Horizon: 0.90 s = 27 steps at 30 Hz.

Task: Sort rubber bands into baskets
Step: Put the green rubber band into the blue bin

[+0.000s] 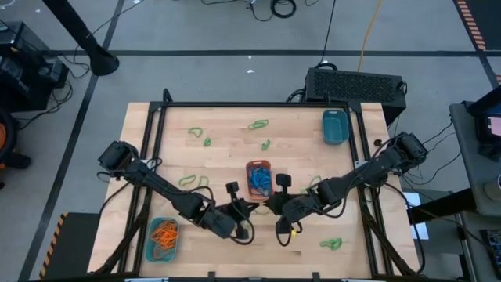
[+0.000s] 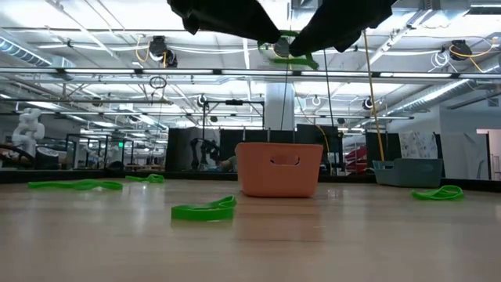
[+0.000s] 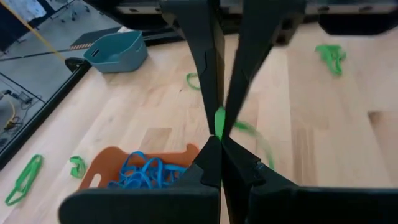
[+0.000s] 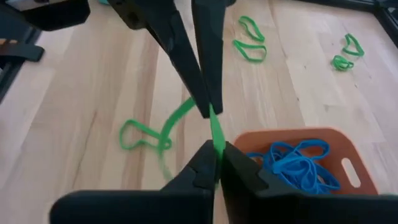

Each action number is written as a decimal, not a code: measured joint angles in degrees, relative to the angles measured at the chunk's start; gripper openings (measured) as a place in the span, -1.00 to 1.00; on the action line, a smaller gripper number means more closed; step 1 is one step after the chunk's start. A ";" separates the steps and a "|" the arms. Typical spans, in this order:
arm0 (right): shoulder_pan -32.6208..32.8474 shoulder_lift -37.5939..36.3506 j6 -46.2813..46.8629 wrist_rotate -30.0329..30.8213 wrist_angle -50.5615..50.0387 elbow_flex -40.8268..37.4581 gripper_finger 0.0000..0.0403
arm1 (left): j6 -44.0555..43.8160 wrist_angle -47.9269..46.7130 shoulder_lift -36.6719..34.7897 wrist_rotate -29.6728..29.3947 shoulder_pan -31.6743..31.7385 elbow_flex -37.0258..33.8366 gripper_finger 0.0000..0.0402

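Observation:
A green rubber band hangs high above the table between my two grippers, which meet tip to tip just near of the orange basket. My left gripper and my right gripper are both shut on it; the low view shows it under them. The orange basket holds blue rubber bands. A teal basket at the near left holds orange bands, and another teal basket stands at the far right. Several green bands lie loose on the table. My left gripper pinches the green band between its two fingertips, slanting down from the table's left. The band is lifted clear of the table. A blurred loop of it trails off below. My right gripper pinches the same band between its two fingertips, slanting down from the table's right. A curved loop of band shows at its tips and the left gripper's tips.
Loose green bands lie at the far side, left of the orange basket and near the right front corner. A black frame runs round the table. Bare wood lies between the baskets.

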 joint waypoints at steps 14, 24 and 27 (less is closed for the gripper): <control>-3.68 -0.01 1.01 0.37 -7.74 -0.09 -1.00 | -7.58 -13.58 0.02 0.71 0.39 0.00 -0.35; -20.15 -8.30 -4.18 0.16 -29.51 -0.09 -1.00 | -9.10 -25.38 -6.92 -5.15 1.23 -8.98 -0.31; -28.49 -12.83 -4.60 -0.12 -35.49 -0.06 -1.00 | -12.00 -24.47 -12.14 -11.40 1.78 -17.09 -0.31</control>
